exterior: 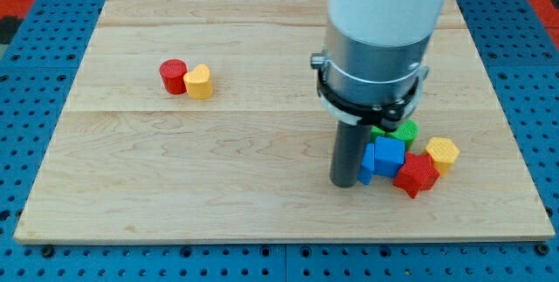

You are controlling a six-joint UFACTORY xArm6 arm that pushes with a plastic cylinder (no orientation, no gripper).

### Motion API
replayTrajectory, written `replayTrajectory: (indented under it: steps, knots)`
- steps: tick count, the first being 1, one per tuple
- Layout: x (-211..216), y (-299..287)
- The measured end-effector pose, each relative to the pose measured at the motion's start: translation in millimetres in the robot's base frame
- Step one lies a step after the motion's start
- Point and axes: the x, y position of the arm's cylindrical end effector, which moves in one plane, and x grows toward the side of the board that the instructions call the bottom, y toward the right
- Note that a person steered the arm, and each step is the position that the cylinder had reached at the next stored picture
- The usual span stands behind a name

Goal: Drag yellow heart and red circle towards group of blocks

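My tip sits on the wooden board, touching the left side of a blue block in the cluster at the view's right. It's a bare rod, so nothing to clench or release. Red cylinder and yellow heart touch each other far off at the view's upper left. The cluster also holds a red star-like block, a ridged yellow block and a green block, partly hidden by the arm, shape unclear.
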Motion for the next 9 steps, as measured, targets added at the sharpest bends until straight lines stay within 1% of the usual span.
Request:
replayTrajectory:
  steps: [1, 2, 3, 4, 5, 6, 7, 8, 9]
  knots:
    - [0, -97]
    - [-5, -234]
    - [-66, -329]
    - [-144, -347]
    - [-175, -276]
    - [-183, -203]
    - [-166, -190]
    - [-164, -196]
    - [-164, -228]
